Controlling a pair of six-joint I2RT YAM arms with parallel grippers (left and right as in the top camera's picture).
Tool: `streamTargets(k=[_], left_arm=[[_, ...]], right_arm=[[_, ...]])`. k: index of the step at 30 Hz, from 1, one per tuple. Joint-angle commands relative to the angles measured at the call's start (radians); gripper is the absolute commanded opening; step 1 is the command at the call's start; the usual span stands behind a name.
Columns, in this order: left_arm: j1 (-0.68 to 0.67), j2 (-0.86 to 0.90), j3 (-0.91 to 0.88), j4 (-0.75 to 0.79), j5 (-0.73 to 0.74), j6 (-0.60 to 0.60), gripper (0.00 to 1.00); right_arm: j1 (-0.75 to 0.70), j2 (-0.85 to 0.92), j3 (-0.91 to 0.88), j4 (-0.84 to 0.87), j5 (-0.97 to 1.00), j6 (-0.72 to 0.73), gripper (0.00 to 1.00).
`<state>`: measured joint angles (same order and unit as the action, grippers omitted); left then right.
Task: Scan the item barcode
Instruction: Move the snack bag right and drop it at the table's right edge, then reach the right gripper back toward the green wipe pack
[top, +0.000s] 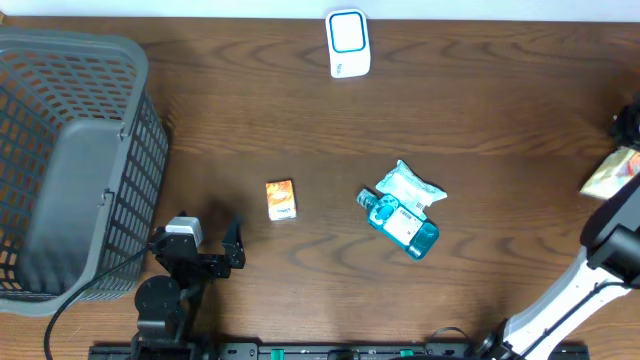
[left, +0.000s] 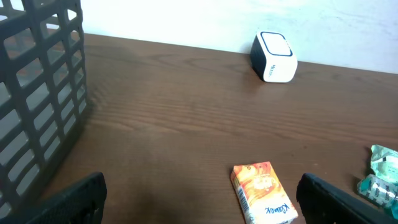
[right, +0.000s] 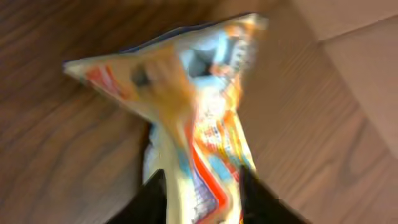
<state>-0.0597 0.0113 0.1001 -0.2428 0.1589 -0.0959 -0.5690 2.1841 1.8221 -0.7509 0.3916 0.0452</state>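
Top-down overhead; 2 close wrist cams

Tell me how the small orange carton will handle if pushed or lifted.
The orange carton lies flat on its broad face, so a push should slide it rather than roll or tip it. Its crisp box edges suggest it stays stiff in a grip. Being small, it is probably light.

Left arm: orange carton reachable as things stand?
Probably yes. The left gripper is open and the orange carton lies just ahead of it on bare table, nothing between them. The basket stands off to its left, out of the path.
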Motion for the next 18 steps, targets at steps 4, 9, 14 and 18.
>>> streamTargets(k=[4,9,14,18], left_arm=[[0.002,0.000,-0.014,-0.032,0.013,0.017,0.98],[0.002,0.000,-0.014,-0.032,0.013,0.017,0.98],[0.002,0.000,-0.014,-0.032,0.013,0.017,0.98],[0.002,0.000,-0.014,-0.032,0.013,0.017,0.98]], right_arm=[[0.000,-0.209,0.017,-0.022,-0.204,0.092,0.72],[0.017,-0.380,0.017,-0.074,-0.636,0.183,0.99],[0.060,-0.492,0.017,-0.174,-1.077,0.277,0.99],[0.151,-0.512,0.017,-0.230,-1.287,0.277,0.99]])
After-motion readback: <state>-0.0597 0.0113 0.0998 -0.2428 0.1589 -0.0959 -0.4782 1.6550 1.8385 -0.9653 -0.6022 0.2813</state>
